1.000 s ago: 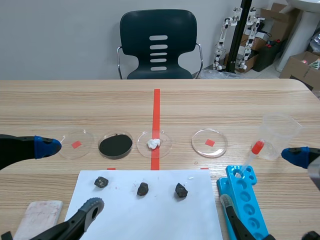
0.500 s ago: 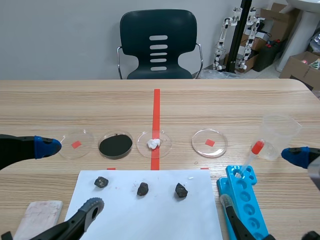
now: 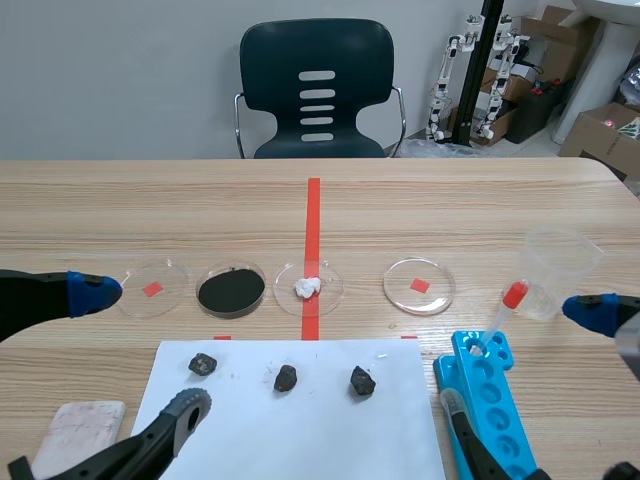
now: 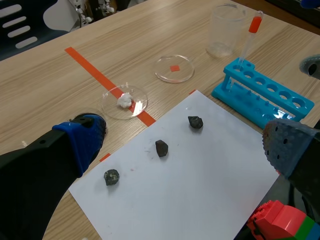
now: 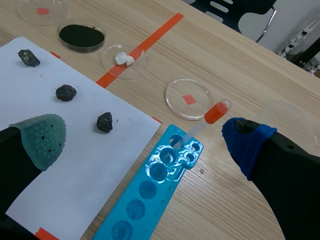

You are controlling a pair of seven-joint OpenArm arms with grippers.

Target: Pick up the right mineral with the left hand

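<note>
On the white sheet point(image 3: 320, 440), your target lies untouched.
Nearest you, the left jaws and right jaws both stand wide apart, empty; the right mineral point(image 3: 362, 380) (rightmost of three dark lumps) sits beyond them, with the petri dishes point(image 3: 400, 290) farther back on the surface point(image 3: 200, 210).

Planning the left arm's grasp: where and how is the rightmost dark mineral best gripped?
Probably from above, pinching across its middle. The right mineral is a small lump lying low on the paper, apart from the middle mineral, leaving room for both fingers of the open left gripper.
</note>
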